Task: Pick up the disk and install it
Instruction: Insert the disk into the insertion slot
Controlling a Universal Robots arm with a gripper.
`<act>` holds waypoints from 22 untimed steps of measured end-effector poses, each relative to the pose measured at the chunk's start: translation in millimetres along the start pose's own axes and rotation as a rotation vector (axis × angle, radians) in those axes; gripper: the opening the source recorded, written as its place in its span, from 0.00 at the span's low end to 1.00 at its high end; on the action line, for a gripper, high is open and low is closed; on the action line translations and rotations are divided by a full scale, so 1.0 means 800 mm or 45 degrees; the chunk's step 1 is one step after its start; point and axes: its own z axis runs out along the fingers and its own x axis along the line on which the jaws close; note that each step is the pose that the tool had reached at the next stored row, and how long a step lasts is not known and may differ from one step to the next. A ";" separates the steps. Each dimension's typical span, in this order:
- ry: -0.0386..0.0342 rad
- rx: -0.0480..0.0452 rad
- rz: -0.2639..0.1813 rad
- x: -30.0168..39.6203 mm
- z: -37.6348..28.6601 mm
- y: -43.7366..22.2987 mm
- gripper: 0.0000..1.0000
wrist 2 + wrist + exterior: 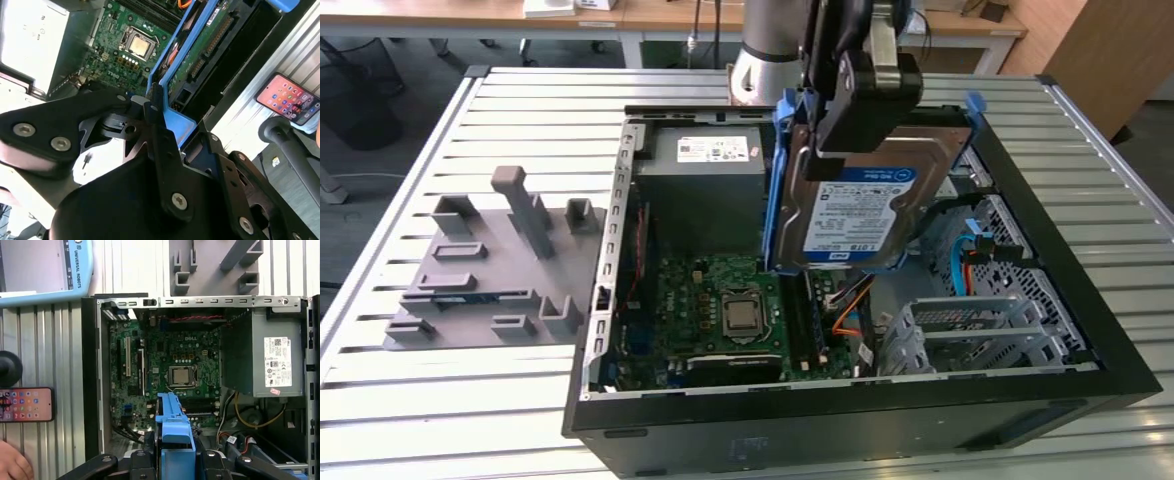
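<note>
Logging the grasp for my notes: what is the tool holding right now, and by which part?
The disk, upright, clamped by the tool at its blue-railed upper end.

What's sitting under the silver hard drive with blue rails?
Below the disk: green motherboard, orange cables, inside the open black case. What lies directly behind the disk is covered.

We see an open case point(854, 425) on a slatted table point(454, 400). Inside the case sit a green motherboard point(674, 320) with its CPU point(743, 315), a grey power supply point(700, 185) and a silver cage point(974, 335). Beside the case, on the exterior view's left, stands a grey jig point(494, 270). In the first wrist view a phone point(27, 404) lies on the table just outside the case.
</note>
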 end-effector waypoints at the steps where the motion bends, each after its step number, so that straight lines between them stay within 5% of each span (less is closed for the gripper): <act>1: 0.0000 0.000 0.000 0.0012 0.0007 -0.0018 0.36; 8: 0.0001 0.000 0.000 0.0107 0.0063 -0.0200 0.36; 15: 0.0001 0.000 0.000 0.0272 0.0108 -0.0269 0.36; 22: 0.0004 -0.001 0.000 0.0295 0.0161 -0.0474 0.36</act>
